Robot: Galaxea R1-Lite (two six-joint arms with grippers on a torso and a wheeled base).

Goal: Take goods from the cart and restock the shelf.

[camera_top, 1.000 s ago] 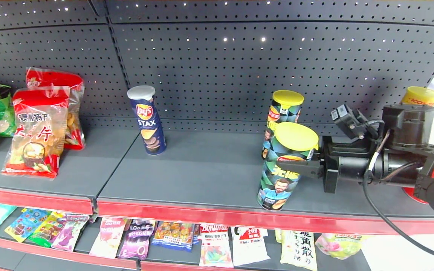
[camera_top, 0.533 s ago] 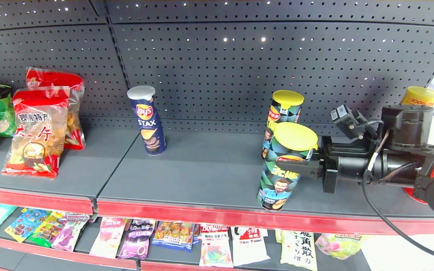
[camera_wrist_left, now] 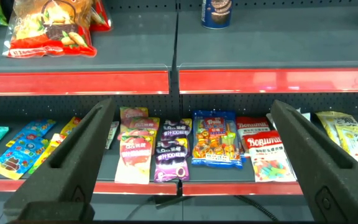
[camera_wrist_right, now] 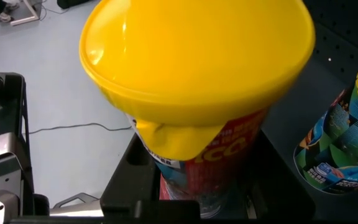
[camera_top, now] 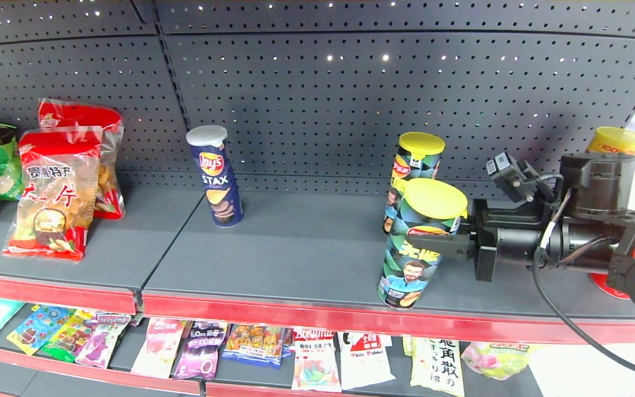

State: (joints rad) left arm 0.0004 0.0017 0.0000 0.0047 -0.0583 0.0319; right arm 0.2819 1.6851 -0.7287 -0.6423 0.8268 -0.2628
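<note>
The left gripper (camera_wrist_left: pixel 191 106) is held spread wide, nothing grasped, before the lower packets (camera_wrist_left: pixel 166 155). At the front edge of the shelf (camera_top: pixel 295 259) a yellow-lidded can (camera_top: pixel 408 270), slightly tilted, is clasped just below its lid by the right gripper (camera_top: pixel 432 237). A second can (camera_top: pixel 416 160) is seen just behind it. Farther left a blue can (camera_top: pixel 215 182) is stood upright, with red bags (camera_top: pixel 53 193) beyond.
</note>
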